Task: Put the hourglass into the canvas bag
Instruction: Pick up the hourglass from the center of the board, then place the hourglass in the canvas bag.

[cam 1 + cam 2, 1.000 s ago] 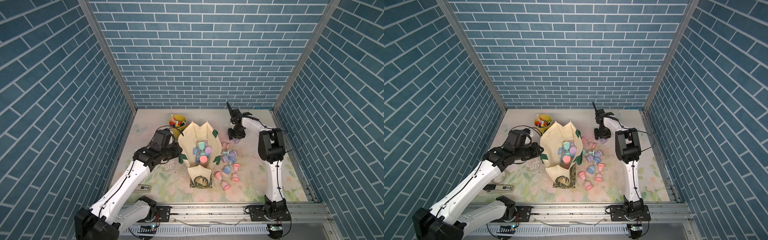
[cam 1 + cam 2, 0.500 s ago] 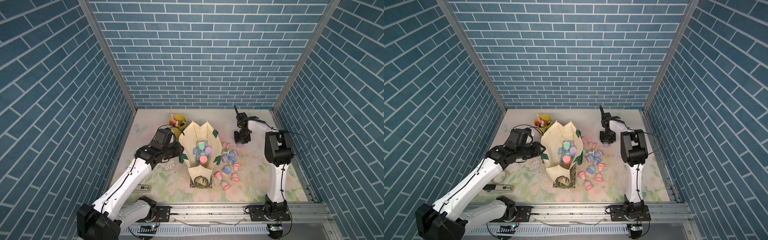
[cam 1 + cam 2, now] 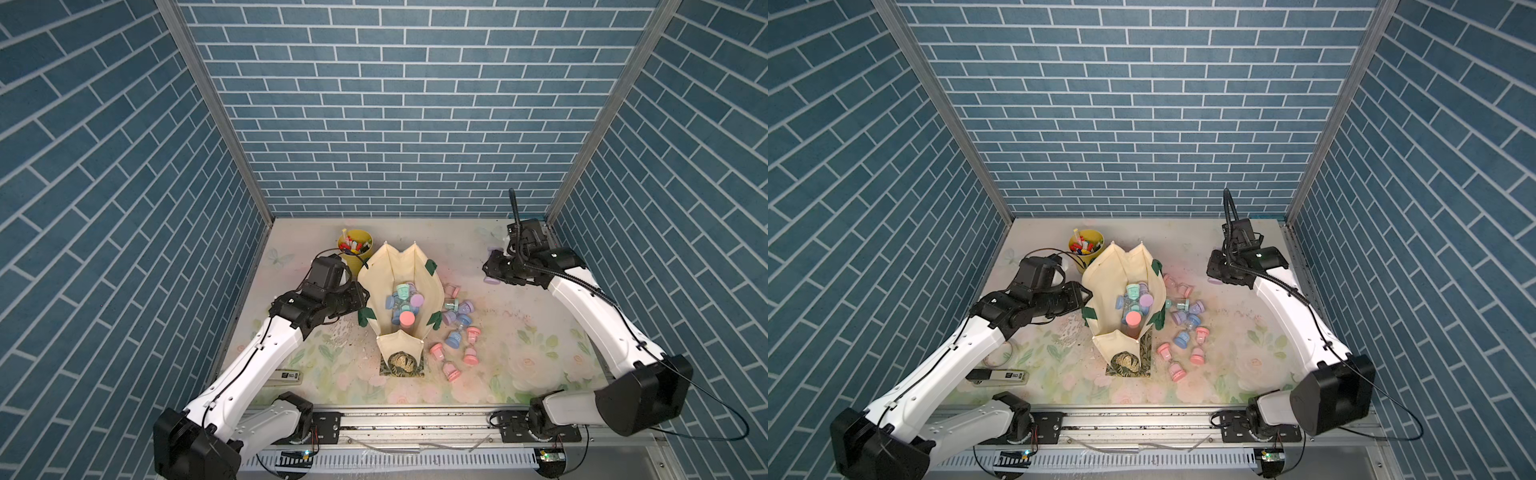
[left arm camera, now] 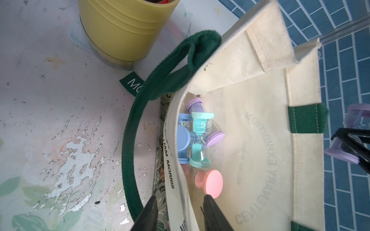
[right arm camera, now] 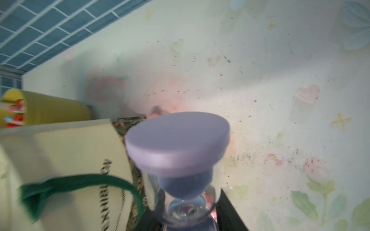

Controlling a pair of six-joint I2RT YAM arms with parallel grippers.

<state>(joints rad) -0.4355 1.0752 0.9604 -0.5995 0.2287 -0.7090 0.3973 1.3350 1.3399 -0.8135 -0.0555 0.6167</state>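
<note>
Holding the purple hourglass (image 5: 178, 140) up off the surface (image 3: 519, 332), at 3 o'clock from the canvas bag (image 3: 431, 291), well apart. Pinching its glass middle with the right tool (image 3: 495, 270), pressed tight. Gone further toward 3 o'clock than a second ago. Straddling the bag's 9 o'clock rim with the left tool (image 4: 180, 214), spread apart, same spot as before. Inside the bag already: other hourglasses (image 3: 405, 318), teal, blue, purple, pink. Loose at 4 o'clock: more hourglasses (image 3: 453, 339). At 11 o'clock: a yellow cup (image 3: 351, 262).
</note>
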